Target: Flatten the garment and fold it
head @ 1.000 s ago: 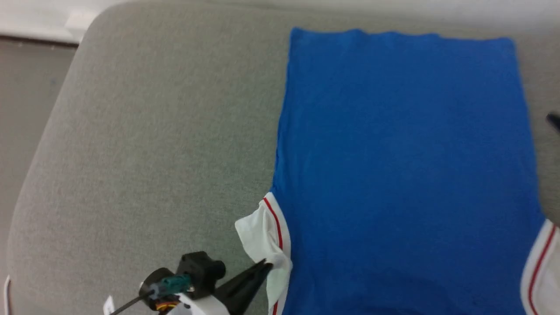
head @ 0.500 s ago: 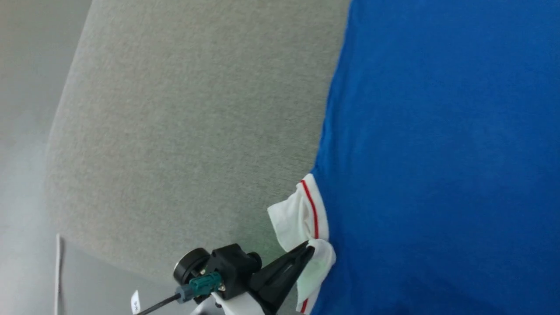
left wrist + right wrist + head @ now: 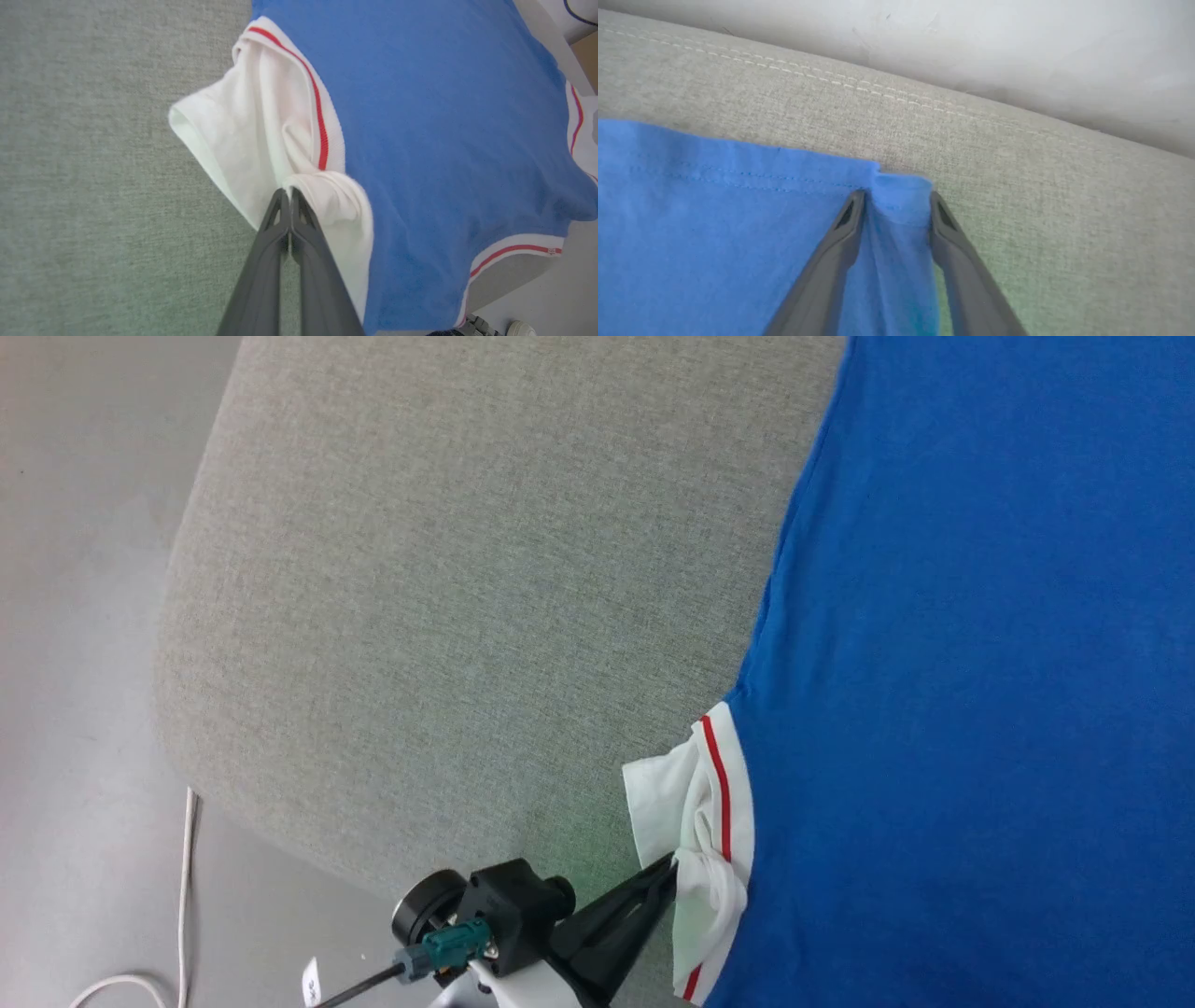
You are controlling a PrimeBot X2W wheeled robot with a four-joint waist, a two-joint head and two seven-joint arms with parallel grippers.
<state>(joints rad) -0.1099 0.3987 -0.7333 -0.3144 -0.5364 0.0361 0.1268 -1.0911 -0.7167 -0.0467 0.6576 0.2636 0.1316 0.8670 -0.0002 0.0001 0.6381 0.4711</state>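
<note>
Spread flat on one grey woven-fabric padded surface [image 3: 467, 569]: one royal-blue jersey shirt with white sleeves and red-and-white striped trim [image 3: 980, 663], taking up the right of the head view. Plain blue cloth uppermost, smooth across the body.

Two white sleeves counted in the left wrist view: one crumpled sleeve [image 3: 243, 130], folded in on itself at the side of the shirt [image 3: 444, 116] towards the robot's left, and one second sleeve [image 3: 584, 126] barely showing at that view's right edge. One red stripe along each sleeve seam. One more red-and-white band [image 3: 514, 249] along the curved edge at the shirt's near end.

Pinched onto the crumpled sleeve: left end effector [image 3: 670, 870], two dark fingers pressed together, a tuck of white cloth caught at their very tips and drawn into a small ridge there.

At one far hem corner [image 3: 903, 186] of the shirt: right end effector [image 3: 896, 196], two dark fingers [image 3: 850, 219] standing apart, tips down on the cloth, one raised pucker of blue hem between them and touching both inner faces. Firmly clamped or not: cannot tell.

Around: two rows of pale stitching [image 3: 878, 91] along the edge of the surface, one pale wall [image 3: 971, 46] just beyond. Beside the surface, grey floor [image 3: 84, 616] with one white cable [image 3: 187, 877] lying on it.
</note>
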